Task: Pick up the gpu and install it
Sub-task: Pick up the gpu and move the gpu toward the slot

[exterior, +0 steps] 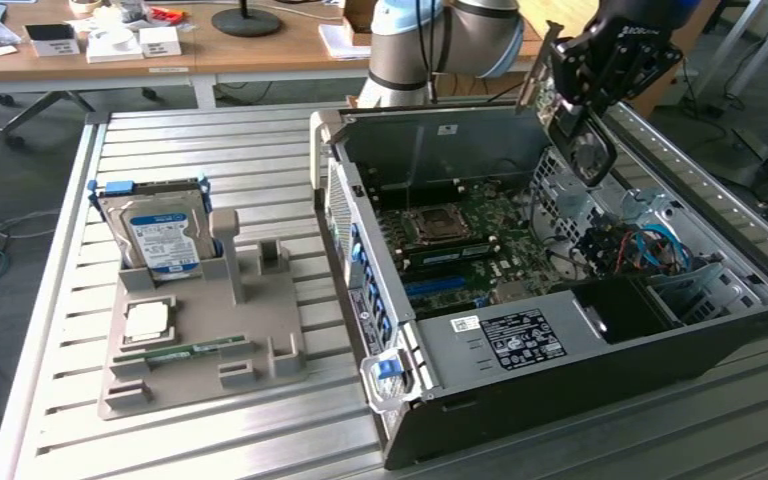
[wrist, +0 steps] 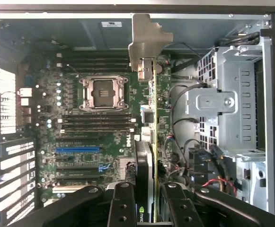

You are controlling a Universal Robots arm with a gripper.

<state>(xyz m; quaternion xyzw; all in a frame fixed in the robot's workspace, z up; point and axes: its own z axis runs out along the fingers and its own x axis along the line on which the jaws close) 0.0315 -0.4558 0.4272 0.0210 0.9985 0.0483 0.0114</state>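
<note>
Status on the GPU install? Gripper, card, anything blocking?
Gripper shut on thin green circuit-board card with silver end bracket. Card held edge-on over green motherboard in open black computer case, not seated. Loose cables beside it.

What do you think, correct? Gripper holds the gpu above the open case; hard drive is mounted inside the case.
No: the hard drive stands in the gray holder outside the case, per the exterior view. The gripper does hold the gpu above the open case.
</note>
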